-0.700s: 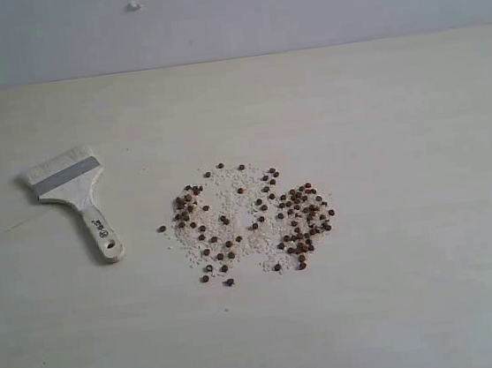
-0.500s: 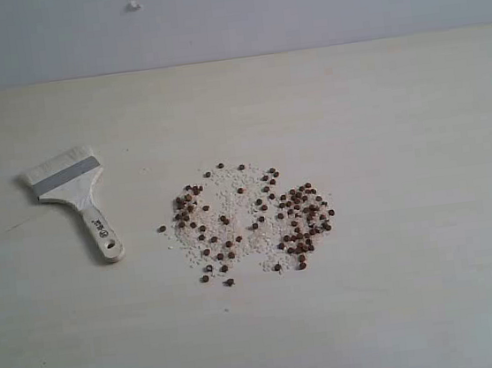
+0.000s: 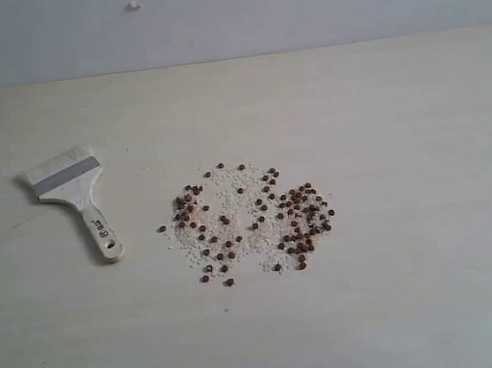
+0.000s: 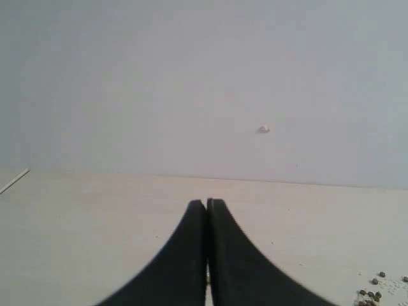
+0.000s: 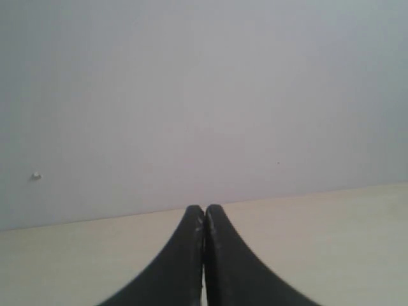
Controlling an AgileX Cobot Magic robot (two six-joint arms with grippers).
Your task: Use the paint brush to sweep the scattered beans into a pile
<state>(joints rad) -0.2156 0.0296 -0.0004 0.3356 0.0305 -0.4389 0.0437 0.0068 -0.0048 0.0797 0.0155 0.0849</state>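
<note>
The paint brush [image 3: 74, 195] lies flat at the left of the table, cream handle toward the front, silver ferrule and off-white bristles toward the back. The beans [image 3: 250, 219] are spread loosely across the table's middle among white grains, denser on the right side [image 3: 303, 217]. A few beans [image 4: 373, 296] show at the edge of the left wrist view. Neither arm appears in the exterior view. My left gripper [image 4: 206, 203] is shut with nothing between its black fingers. My right gripper [image 5: 204, 208] is shut and empty too. Both hang above bare table, facing the wall.
The pale table [image 3: 418, 289] runs back to a grey wall [image 3: 297, 5] that carries a small white speck [image 3: 134, 5]. One stray bean [image 3: 161, 229] lies left of the main scatter.
</note>
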